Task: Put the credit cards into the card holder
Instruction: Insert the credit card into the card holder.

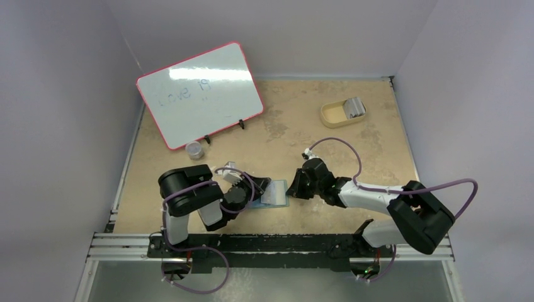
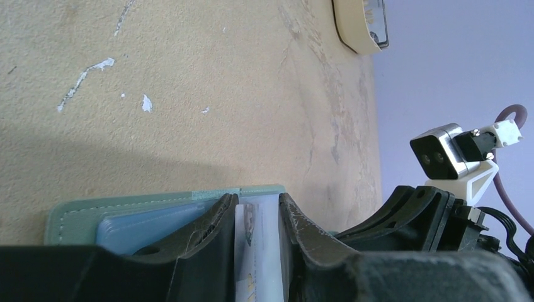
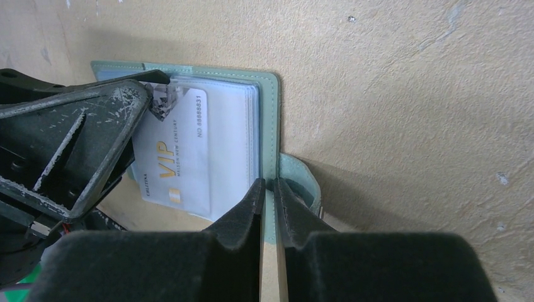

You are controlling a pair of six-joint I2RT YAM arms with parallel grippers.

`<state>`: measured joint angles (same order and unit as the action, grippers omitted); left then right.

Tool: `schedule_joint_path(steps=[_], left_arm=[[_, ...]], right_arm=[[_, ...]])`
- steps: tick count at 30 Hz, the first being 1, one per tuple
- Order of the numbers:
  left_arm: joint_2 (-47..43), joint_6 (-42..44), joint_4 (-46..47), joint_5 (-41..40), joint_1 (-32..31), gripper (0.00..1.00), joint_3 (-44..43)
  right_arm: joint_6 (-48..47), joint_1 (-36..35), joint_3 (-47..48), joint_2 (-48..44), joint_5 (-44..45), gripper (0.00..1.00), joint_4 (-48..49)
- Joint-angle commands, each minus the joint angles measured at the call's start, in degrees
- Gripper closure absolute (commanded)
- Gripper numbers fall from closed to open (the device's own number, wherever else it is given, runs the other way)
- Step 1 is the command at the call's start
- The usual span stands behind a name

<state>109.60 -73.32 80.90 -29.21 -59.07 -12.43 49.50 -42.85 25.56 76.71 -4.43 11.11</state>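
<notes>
The grey-green card holder [image 1: 275,194] lies open on the table between my grippers, light blue pockets up; it shows in the left wrist view [image 2: 126,211] and the right wrist view [image 3: 267,113]. A pale blue-white VIP card [image 3: 176,151] lies on its pockets, its lower corner hanging over the holder's edge. My left gripper [image 1: 255,192] has its jaws a little apart around this card [image 2: 258,251], one finger over the card's corner. My right gripper [image 1: 295,185] is shut on the holder's right cover edge [image 3: 269,184]. More cards [image 1: 354,108] lie in the tan tray.
The tan rounded tray [image 1: 334,116] stands at the back right and shows in the left wrist view [image 2: 356,31]. A red-framed whiteboard [image 1: 200,94] leans at the back left, with a small jar [image 1: 194,150] in front of it. Walls close three sides.
</notes>
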Motion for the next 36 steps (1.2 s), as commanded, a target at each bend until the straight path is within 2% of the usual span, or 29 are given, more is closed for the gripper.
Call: schedule_joint_path(steps=[1,8,17,21,29,36], left_arm=[[-1.30,1.13,-11.71,-0.07,-0.73,0.69,-0.44],[-4.83,0.30,-21.20,-0.17,-0.79,0.66,-2.37],[-6.79,-0.37,-26.53,-0.80,-1.10,0.64,-3.64],[-7.29,-0.99,-26.97,-0.36,-1.24,0.63,-3.93],[-8.82,-1.69,-32.67,-0.14,-1.24,0.61,-5.25],[-11.74,-2.39,-37.78,0.29,-1.26,0.58,-5.36]], right_arm=[[0.54,-0.74,-0.43,-1.43,0.03,0.89,0.98],[-0.08,-0.83,0.93,-3.83,0.20,0.88,-1.66],[1.15,-2.17,2.69,-6.82,0.25,0.86,-2.06],[3.03,-4.00,3.12,-4.79,0.22,0.83,1.58],[3.64,-6.27,5.77,5.18,0.45,0.85,7.27],[4.31,-6.20,4.45,7.53,2.55,0.87,7.09]])
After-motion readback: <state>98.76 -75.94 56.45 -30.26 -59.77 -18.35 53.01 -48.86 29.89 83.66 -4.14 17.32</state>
